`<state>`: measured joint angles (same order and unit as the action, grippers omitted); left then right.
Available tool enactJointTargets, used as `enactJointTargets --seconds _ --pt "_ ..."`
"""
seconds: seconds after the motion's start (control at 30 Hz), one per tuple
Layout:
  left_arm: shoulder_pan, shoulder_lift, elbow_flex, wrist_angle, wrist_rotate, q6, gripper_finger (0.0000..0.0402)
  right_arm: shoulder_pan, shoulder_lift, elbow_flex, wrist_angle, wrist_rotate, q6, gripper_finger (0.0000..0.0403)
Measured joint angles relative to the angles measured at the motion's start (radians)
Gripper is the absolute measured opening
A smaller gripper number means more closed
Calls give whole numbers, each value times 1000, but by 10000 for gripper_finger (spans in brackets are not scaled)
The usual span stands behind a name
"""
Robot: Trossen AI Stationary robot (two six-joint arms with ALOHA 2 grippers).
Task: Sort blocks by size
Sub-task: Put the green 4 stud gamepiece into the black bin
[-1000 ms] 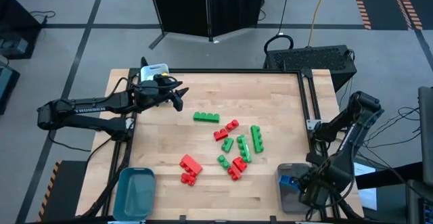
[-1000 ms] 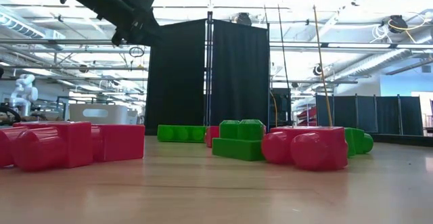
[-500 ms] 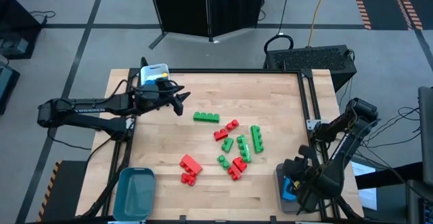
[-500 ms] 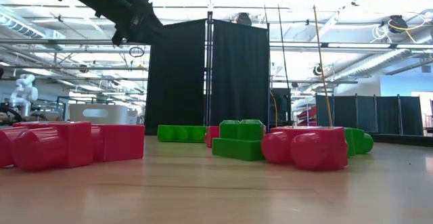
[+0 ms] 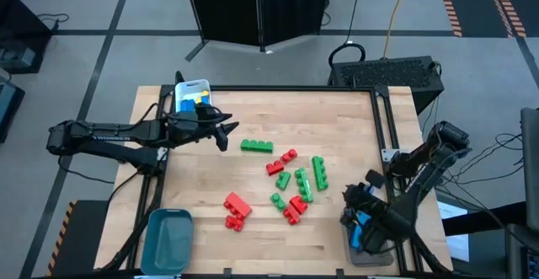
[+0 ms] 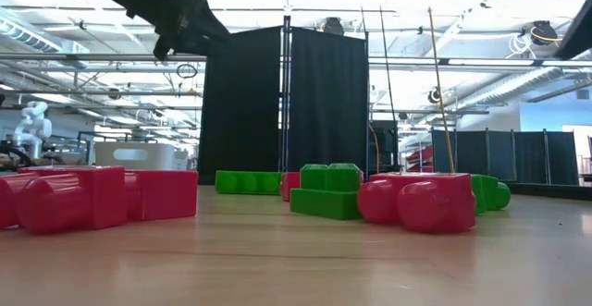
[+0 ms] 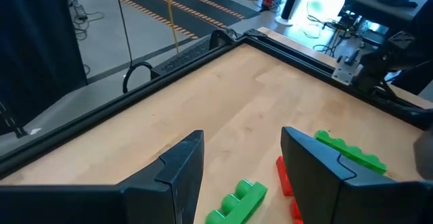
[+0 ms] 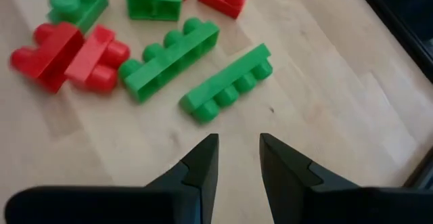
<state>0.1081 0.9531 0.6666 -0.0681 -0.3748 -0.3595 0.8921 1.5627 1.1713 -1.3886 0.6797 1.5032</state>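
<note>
Red and green blocks (image 5: 295, 182) lie loose at mid-table, with a long green block (image 5: 256, 147) farther back and red ones (image 5: 237, 211) nearer the front. In the low view they show as red (image 6: 102, 197) and green (image 6: 326, 190) bricks resting on the wood. My left gripper (image 5: 224, 133) hovers open above the far left of the table, with bare wood and the long green block (image 7: 237, 200) ahead of its fingers. My right gripper (image 5: 355, 196) hangs open beside the clear bin, tilted down toward two long green blocks (image 8: 226, 82). Neither gripper has anything between its fingers.
A white bin (image 5: 192, 90) with blue and yellow blocks stands at the far left corner. A teal bin (image 5: 167, 238) sits at the near left, and a clear bin (image 5: 364, 244) with a blue block at the near right. A black frame (image 5: 381, 119) edges the table.
My right gripper has swung from over the clear bin toward the table's left and far side, tipping as it went, and now stands near the block cluster. My left gripper has drifted a little toward the near edge, uncovering more of the white bin.
</note>
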Motion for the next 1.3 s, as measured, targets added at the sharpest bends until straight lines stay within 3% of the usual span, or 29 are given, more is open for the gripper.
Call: enactJointTargets --seconds 0.33,0.63,0.9,1.03,1.2,1.3 --pt "-47 0 0 0 -4 -2 185 -132 -1 0 96 5 -211 94" --pt "-95 27 0 16 -2 7 185 -238 -1 0 294 2 -515 93" --pt "-111 214 -1 193 93 153 185 -360 -1 0 437 2 -725 93" --pt "-109 322 -1 324 177 274 185 -397 -1 0 435 2 -738 93" --pt "-91 399 -1 347 180 412 185 -402 -1 0 410 1 -733 93" --pt "-62 455 -1 334 180 420 185 -399 -1 0 408 -1 -733 93"
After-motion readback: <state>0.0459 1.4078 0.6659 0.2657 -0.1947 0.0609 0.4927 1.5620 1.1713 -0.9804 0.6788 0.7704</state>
